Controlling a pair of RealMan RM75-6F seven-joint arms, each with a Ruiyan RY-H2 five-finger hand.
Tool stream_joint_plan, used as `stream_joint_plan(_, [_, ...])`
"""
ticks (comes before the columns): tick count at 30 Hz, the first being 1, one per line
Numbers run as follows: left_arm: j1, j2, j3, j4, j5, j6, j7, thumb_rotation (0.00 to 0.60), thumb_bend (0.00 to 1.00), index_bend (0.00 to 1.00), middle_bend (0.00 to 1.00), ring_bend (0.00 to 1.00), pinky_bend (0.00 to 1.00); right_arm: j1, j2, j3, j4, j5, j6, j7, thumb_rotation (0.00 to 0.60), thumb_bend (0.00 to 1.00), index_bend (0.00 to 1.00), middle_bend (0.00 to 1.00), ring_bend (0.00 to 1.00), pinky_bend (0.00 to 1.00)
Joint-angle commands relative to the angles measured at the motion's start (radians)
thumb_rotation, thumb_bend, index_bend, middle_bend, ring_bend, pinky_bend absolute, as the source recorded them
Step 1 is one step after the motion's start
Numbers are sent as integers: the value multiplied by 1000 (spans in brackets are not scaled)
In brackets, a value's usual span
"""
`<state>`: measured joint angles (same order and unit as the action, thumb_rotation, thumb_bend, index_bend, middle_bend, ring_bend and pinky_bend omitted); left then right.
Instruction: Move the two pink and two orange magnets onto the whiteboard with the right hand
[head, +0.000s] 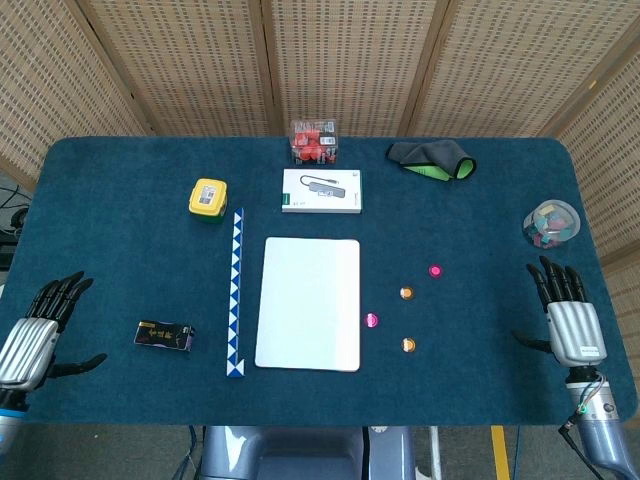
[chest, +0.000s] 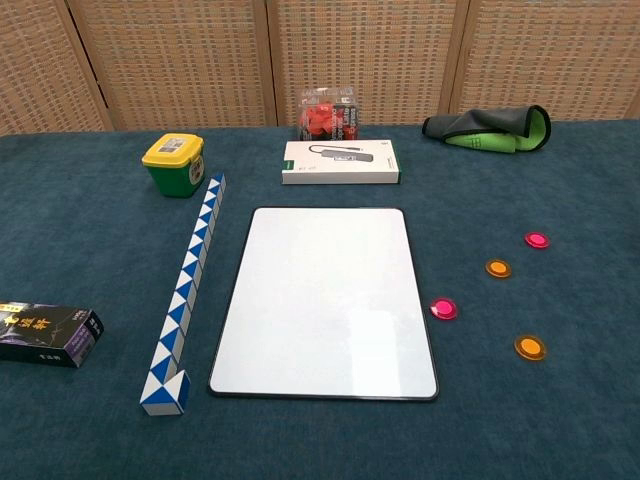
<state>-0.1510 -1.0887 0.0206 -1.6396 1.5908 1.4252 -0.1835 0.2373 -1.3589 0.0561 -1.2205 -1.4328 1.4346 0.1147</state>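
Observation:
The whiteboard (head: 309, 302) (chest: 327, 298) lies flat at the table's middle with nothing on it. To its right on the blue cloth lie two pink magnets (head: 435, 270) (head: 371, 320) and two orange magnets (head: 406, 293) (head: 408, 345). The chest view shows them too: pink magnets (chest: 537, 240) (chest: 443, 309), orange magnets (chest: 498, 268) (chest: 530, 347). My right hand (head: 566, 312) hovers open near the right table edge, well right of the magnets. At the left edge my left hand (head: 38, 330) is open and holds nothing. Neither hand shows in the chest view.
A blue-white snake puzzle (head: 235, 290) lies left of the board. A yellow-lidded tub (head: 208, 197), white box (head: 322, 190), red item case (head: 314, 140) and dark-green cloth (head: 432, 160) sit at the back. A clear jar (head: 551, 223) stands far right, a black box (head: 164, 334) front left.

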Motion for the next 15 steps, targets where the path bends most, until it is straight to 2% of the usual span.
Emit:
stream_joint_plan(1, [1,0,1,-1,2,2,-2,600,0,0,0,0,0,0,-2,4,3,-1,-11,6,600,0,0,0,0,0])
stream_joint_plan(4, [2,0,2,-1,5,4,3,600,0,0,0,0,0,12,-3,9,8,-5,-41,32,600,0,0,0,0,0])
stream_joint_plan(7, [0,-1,0,-2,0,0,8,600,0,0,0,0,0,63,5,19,7,0,-142,93,600,0,8,0,0,0])
stream_joint_plan(11, [-4,1,-1,-6,-10,-13,10,600,0,0,0,0,0,129,7,53,15,22,-244,132,600,6,124,0,0,0])
stream_joint_plan(12, [-5,2,-1,-8,-11,-15,11,600,0,0,0,0,0,153,2,68,22,30,-273,137,600,24,144,0,0,0])
stream_joint_plan(15, [-6,4,-1,-14,-18,-21,16,600,0,0,0,0,0,235,-52,123,83,84,-381,143,600,185,240,0,0,0])
